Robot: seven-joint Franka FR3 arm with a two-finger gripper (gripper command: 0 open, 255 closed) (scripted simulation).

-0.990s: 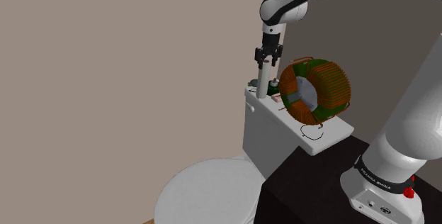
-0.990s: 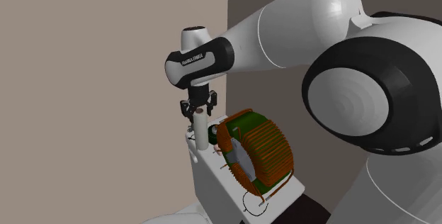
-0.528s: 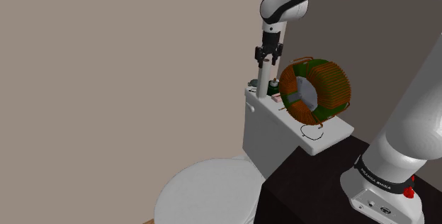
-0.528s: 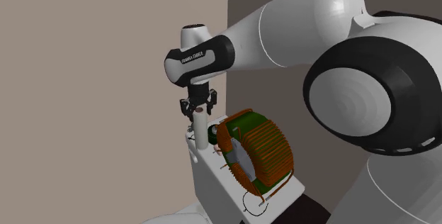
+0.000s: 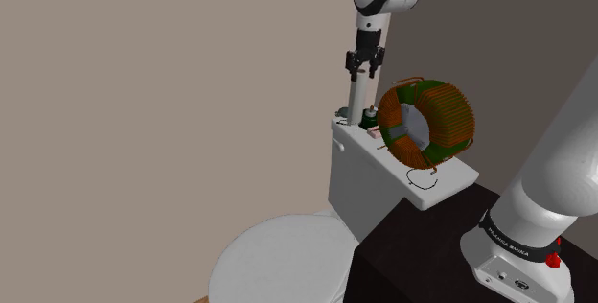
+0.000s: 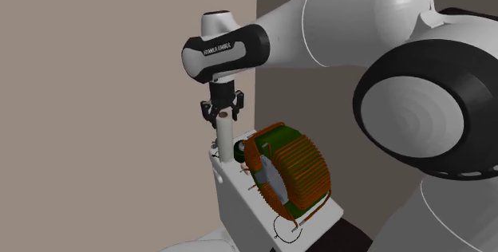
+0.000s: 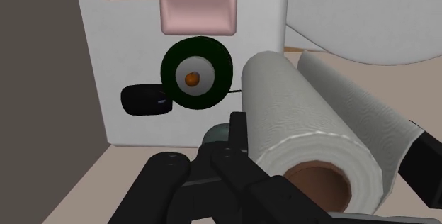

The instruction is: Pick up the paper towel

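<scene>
A white paper towel roll (image 5: pixel 356 98) hangs upright over the back corner of the white toilet tank (image 5: pixel 369 178), its lower end close above the lid. My black gripper (image 5: pixel 364 62) is shut on the roll's top end. The second exterior view shows the same clasp, gripper (image 6: pixel 223 112) above roll (image 6: pixel 226 140). In the wrist view the roll (image 7: pixel 297 127) lies between the fingers (image 7: pixel 427 160), its brown cardboard core facing the camera.
A big orange-and-green wound ring (image 5: pixel 425 124) with a grey centre stands on the tank lid beside the roll. Beside the roll are a dark green disc (image 7: pixel 196 74) and a small black object (image 7: pixel 145 98). The toilet's white lid (image 5: pixel 273 265) lies lower, and walls close in behind.
The gripper has risen with the paper towel roll in it, so the roll's lower end sits higher over the tank lid. The ring has not moved.
</scene>
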